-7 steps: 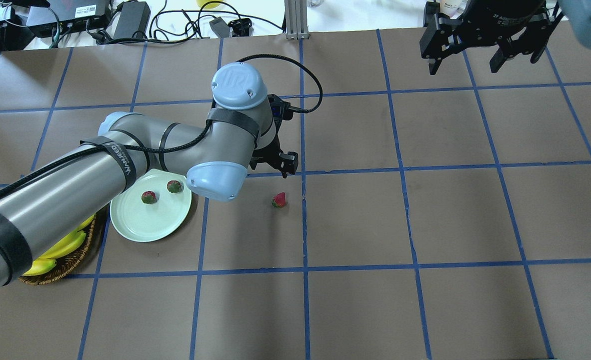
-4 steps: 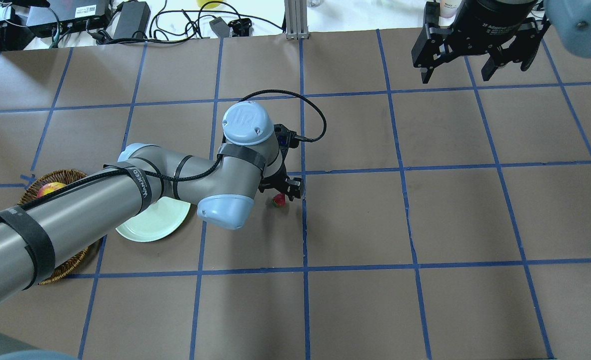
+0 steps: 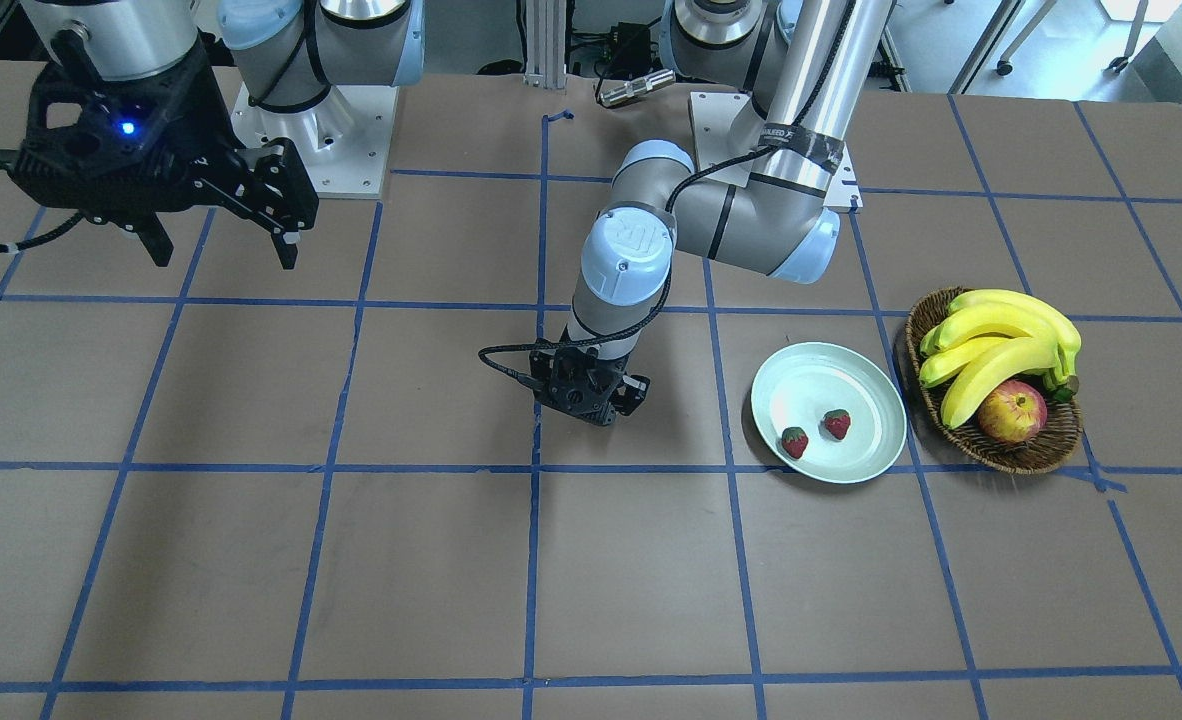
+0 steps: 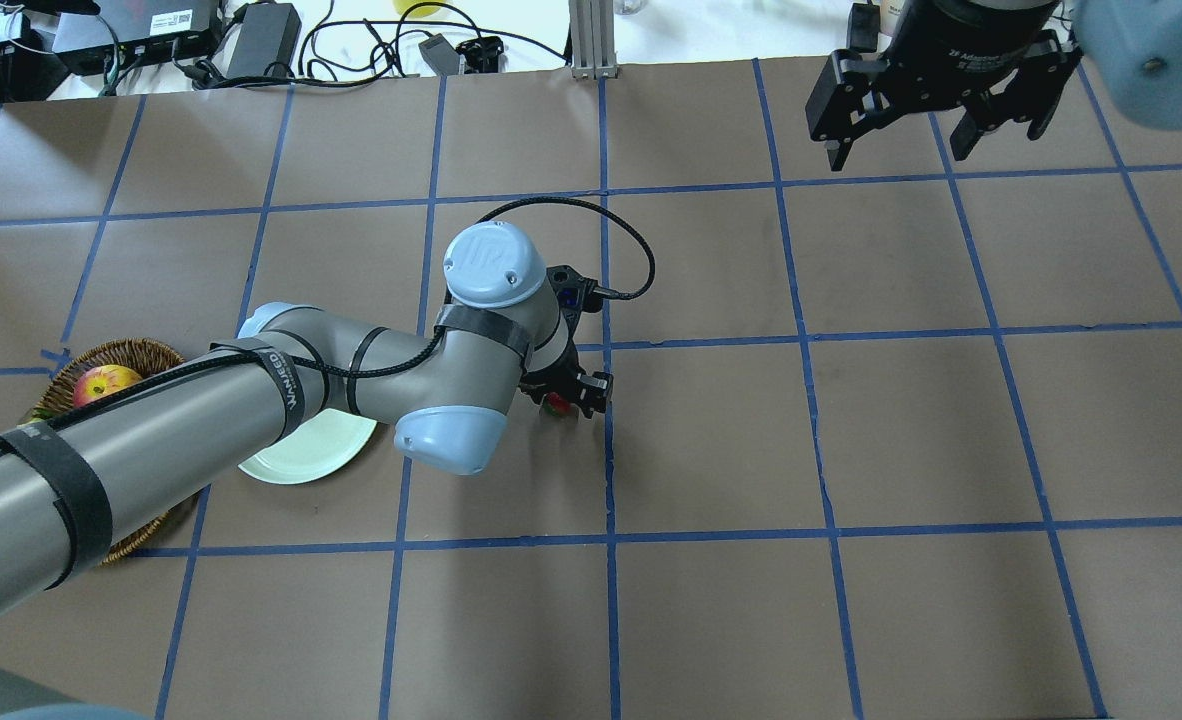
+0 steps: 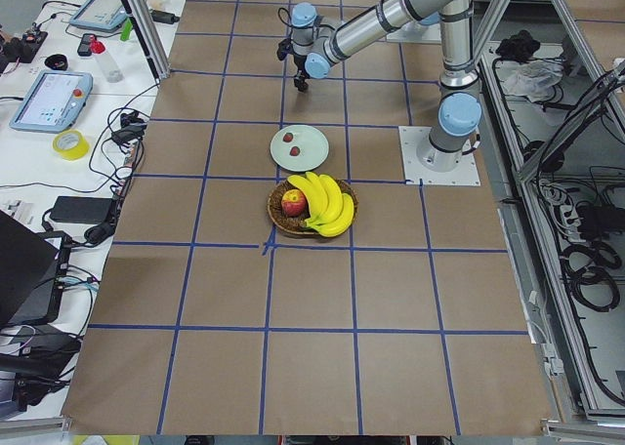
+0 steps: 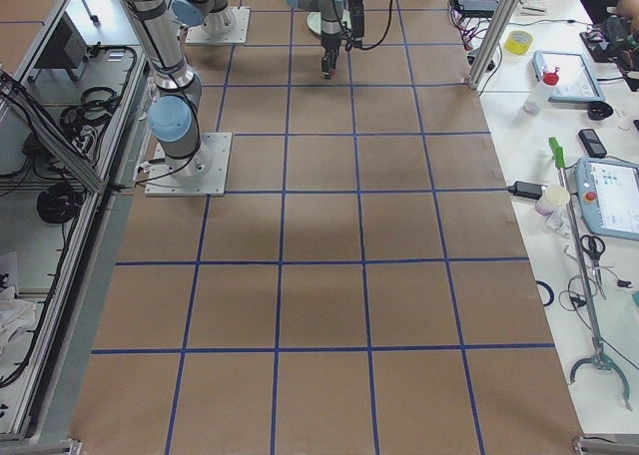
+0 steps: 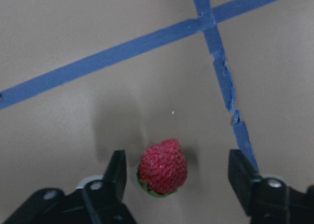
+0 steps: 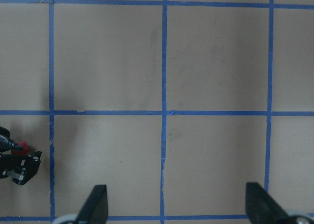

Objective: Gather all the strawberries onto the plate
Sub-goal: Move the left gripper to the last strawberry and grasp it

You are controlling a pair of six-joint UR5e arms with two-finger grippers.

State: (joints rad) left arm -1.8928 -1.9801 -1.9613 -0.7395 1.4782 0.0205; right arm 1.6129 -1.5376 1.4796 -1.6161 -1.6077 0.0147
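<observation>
One strawberry point(image 7: 163, 167) lies on the brown table, and my left gripper point(image 7: 179, 174) is down around it, open, with a finger on each side and a gap to both. The strawberry also shows in the overhead view point(image 4: 557, 404), under the left gripper point(image 4: 566, 392). Two more strawberries point(image 3: 794, 441) point(image 3: 836, 423) lie in the pale green plate point(image 3: 866, 380). In the overhead view the left arm covers most of the plate point(image 4: 306, 458). My right gripper point(image 4: 896, 150) is open and empty, high over the far right of the table.
A brown wicker basket point(image 3: 1026, 455) with bananas point(image 3: 1001, 335) and an apple point(image 3: 1011, 412) stands just beyond the plate, toward the table's left end. Cables and electronics point(image 4: 251, 40) lie along the far edge.
My left arm has swung over the plate and lowered; its open gripper has moved from above the strawberry to around it. My right gripper has drifted slightly to the left.
</observation>
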